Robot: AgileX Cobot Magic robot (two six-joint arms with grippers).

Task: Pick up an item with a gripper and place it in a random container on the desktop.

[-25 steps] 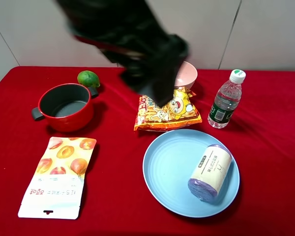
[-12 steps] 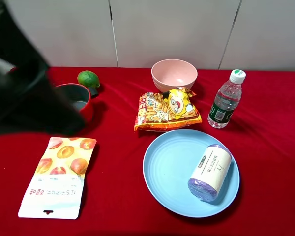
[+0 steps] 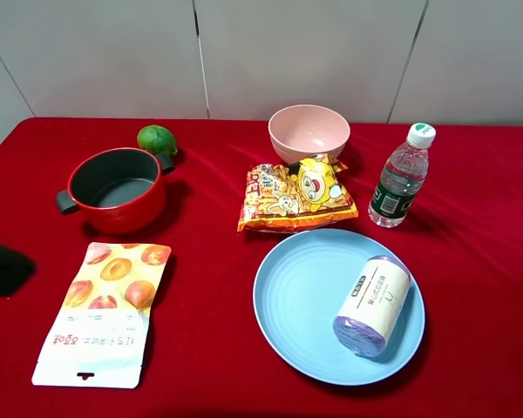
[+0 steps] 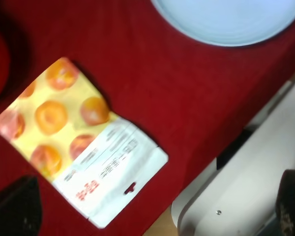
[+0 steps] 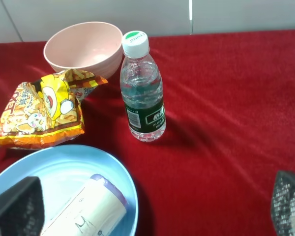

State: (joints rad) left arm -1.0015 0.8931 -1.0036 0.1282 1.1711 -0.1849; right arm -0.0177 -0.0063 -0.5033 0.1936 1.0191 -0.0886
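The roll of pale purple bags with its cream label lies on its side on the right part of the light blue plate. It touches no gripper. Only a black piece of the left arm shows at the exterior view's left edge. In the left wrist view my left gripper is open and empty over the peach pouch and the table's front edge, with the plate beyond it. My right gripper is open and empty, above the table beside the plate and the roll.
A red pot and a green fruit stand at the back left. A pink bowl, an orange-yellow chip bag and a water bottle stand behind the plate. The peach pouch lies at the front left.
The left arm swung from above the chip bag across to the left and now shows only at the left edge. The roll stayed still on the plate.
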